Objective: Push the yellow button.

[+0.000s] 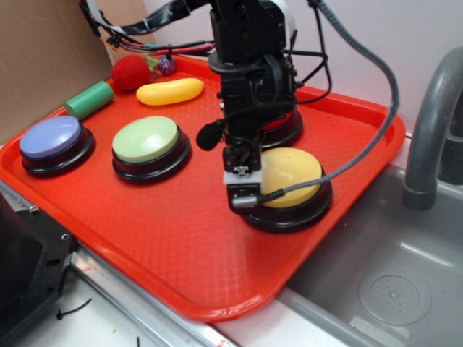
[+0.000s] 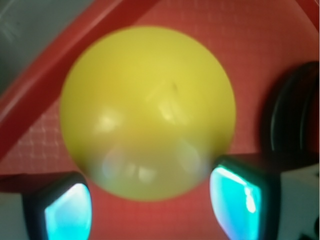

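No writing or brand is legible in either view. Exterior view: a red tray [image 1: 181,246] sits beside a grey sink [image 1: 391,289] with a grey tap [image 1: 434,123], cardboard behind; the tray carries the yellow button [image 1: 293,181] near its right edge, a green button [image 1: 148,141], a blue button [image 1: 52,139], a red button [image 1: 286,129] largely hidden by the arm, a banana [image 1: 170,91], a green cylinder [image 1: 88,100] and a red ball [image 1: 132,72]. The hand [image 1: 244,189] is low at the yellow button's left side. Wrist view, blurred: the yellow dome [image 2: 147,112] sits near the middle of the frame between two teal-padded fingers [image 2: 67,217], spread apart and gripping nothing; contact with the dome possibly exists, but cannot be confirmed.
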`<state>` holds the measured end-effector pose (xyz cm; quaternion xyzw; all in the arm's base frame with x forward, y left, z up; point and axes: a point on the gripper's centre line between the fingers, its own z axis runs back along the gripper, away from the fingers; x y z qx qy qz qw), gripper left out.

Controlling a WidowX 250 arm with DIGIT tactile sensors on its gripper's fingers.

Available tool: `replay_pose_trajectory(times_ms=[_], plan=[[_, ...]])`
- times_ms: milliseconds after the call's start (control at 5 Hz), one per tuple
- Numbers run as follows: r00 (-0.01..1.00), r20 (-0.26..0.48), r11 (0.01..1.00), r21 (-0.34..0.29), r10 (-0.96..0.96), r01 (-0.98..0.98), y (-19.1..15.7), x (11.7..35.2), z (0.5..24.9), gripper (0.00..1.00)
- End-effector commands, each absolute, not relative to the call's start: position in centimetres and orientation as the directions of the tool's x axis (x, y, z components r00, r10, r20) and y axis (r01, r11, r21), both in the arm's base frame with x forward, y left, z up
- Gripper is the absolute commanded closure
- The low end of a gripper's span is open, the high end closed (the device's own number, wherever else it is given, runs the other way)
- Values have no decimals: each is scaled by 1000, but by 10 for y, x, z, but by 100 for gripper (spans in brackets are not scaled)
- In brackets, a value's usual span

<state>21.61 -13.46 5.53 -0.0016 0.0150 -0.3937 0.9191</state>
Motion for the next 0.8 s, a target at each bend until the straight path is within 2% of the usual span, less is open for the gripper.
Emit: replay_pose_trajectory(times_ms=[0, 600], plan=[[733, 117, 743, 87, -670, 664, -147, 211, 111, 0], [794, 140, 806, 63, -592, 589, -139, 207, 134, 0]])
